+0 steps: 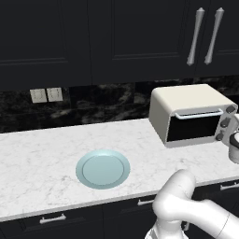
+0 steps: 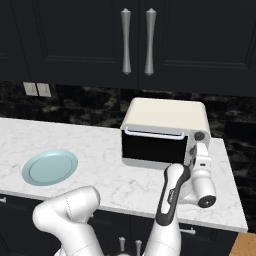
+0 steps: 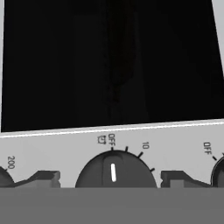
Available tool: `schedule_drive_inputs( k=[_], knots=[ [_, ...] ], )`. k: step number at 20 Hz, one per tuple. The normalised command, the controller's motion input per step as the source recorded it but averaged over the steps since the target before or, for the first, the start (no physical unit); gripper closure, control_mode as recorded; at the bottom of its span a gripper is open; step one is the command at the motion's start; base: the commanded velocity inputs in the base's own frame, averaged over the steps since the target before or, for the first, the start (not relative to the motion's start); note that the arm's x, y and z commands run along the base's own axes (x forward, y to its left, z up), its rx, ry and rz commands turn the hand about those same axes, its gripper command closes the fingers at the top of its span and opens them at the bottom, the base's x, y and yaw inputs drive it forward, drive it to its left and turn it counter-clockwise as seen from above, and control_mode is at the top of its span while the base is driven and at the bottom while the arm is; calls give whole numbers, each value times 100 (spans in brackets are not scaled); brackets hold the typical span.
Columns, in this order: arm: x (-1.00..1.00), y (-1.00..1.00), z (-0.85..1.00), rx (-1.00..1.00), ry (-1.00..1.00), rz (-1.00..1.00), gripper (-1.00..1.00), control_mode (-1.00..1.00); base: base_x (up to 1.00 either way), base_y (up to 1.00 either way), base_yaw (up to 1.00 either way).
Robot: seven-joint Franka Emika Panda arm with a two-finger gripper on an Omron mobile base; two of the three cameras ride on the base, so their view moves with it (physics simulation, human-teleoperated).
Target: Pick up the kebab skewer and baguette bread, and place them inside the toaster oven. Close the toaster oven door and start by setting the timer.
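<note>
1. the toaster oven point(image 2: 165, 131) stands on the marble counter point(image 2: 105, 150) against the dark backsplash, and everything below is placed from it.
2. the toaster oven door point(image 1: 193, 127) is shut upright, its pale bar handle along the top edge; the glass is dark in both base views.
3. the right base view shows the gripper point(image 2: 200, 155) right at the oven's knob column, hand pressed up close to the front panel; the left base view catches just a sliver of that hand at the oven's right edge.
4. the hand view gives what the base views cannot: a grey knob point(image 3: 113, 173) with its white mark pointing up at "off", a "10" tick beside it, and the dark door glass above the panel.
5. the fingertips point(image 3: 41, 178) stand wide apart, one on each side of that knob, not squeezing it.
6. a pale blue plate point(image 1: 102, 169) lies on the counter well to the oven's left, with no food on it.
7. black cabinets point(image 2: 135, 40) with silver handles hang above the oven.
</note>
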Motion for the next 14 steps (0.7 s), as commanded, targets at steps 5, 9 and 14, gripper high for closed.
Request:
schedule_drive_inputs(
  k=[5,9,14],
  knots=[
    [10,-1,0,0,0,-3,100,-100,0,0,0],
    [5,-4,0,0,0,-1,100,-100,0,0,0],
    [2,0,0,0,0,-2,100,-100,0,0,0]
  ],
)
